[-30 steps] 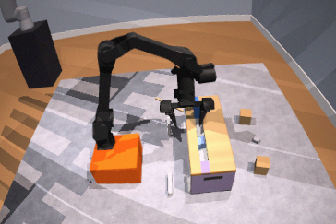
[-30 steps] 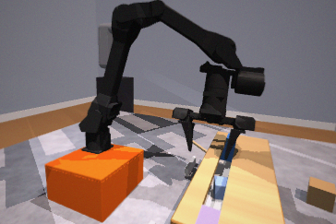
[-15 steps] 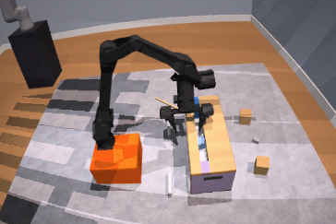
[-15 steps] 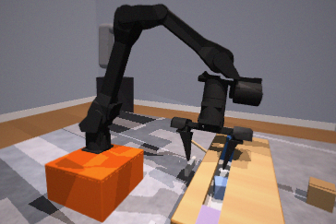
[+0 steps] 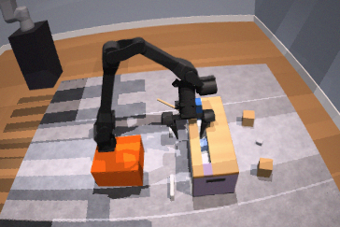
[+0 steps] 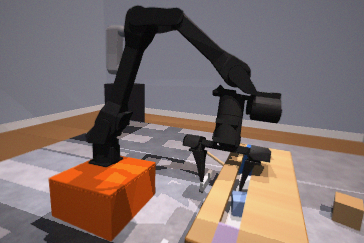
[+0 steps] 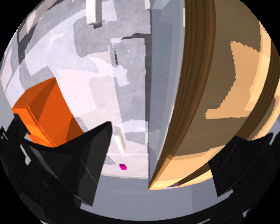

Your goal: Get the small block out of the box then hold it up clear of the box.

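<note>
The box (image 5: 223, 146) (image 6: 272, 204) (image 7: 217, 76) is long, with a tan top, a purple near end (image 5: 213, 184) and a blue far end (image 5: 198, 105). A narrow slot runs along its top. A small pale blue block (image 5: 204, 145) (image 6: 239, 200) shows inside the slot, about midway along. My gripper (image 5: 189, 130) (image 6: 221, 181) (image 7: 156, 125) is open and empty, pointing down at the box's far half. It straddles the box's left wall: one finger is outside over the table and the other is in the slot, behind the block.
The arm's orange base (image 5: 118, 160) (image 6: 100, 194) (image 7: 47, 112) stands left of the box. A white stick lies by the box's near left corner, and a thin tan stick (image 5: 165, 103) at its far left. Two tan cubes (image 5: 248, 118) (image 5: 265, 166) and a small grey cube (image 5: 259, 142) lie to the right. A dark box (image 5: 35, 55) is far left.
</note>
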`<state>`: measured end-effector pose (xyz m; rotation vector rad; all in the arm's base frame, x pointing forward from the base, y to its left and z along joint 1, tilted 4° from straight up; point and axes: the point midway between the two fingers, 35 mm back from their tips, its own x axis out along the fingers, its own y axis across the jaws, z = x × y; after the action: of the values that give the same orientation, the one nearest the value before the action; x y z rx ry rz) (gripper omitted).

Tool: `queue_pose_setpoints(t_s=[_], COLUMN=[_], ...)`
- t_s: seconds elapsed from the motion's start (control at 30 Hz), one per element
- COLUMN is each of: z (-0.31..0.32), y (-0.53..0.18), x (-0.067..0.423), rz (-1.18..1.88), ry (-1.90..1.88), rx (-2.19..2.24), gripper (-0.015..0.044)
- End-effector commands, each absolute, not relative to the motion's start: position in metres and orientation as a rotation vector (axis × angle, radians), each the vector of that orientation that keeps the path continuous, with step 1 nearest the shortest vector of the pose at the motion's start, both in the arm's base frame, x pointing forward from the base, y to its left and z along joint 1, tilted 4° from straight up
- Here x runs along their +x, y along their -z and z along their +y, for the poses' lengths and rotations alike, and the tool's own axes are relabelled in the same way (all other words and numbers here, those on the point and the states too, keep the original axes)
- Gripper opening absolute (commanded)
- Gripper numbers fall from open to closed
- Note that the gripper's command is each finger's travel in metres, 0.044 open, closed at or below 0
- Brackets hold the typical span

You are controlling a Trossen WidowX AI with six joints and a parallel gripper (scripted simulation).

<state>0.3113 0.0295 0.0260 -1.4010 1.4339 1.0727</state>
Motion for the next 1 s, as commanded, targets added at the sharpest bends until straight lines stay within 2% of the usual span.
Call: queue_pose_setpoints(t_s=[0.0, 0.47, 0.97], z=[0.027, -0.013, 0.0], y=[-0.026, -0.024, -0.024], x=[0.312, 0.311, 0.31], rz=[1.434, 1.437, 1.436], ry=[-1.073, -1.071, -1.072], rx=[-1.401, -1.404, -1.403], gripper=[0.04, 0.04, 0.04])
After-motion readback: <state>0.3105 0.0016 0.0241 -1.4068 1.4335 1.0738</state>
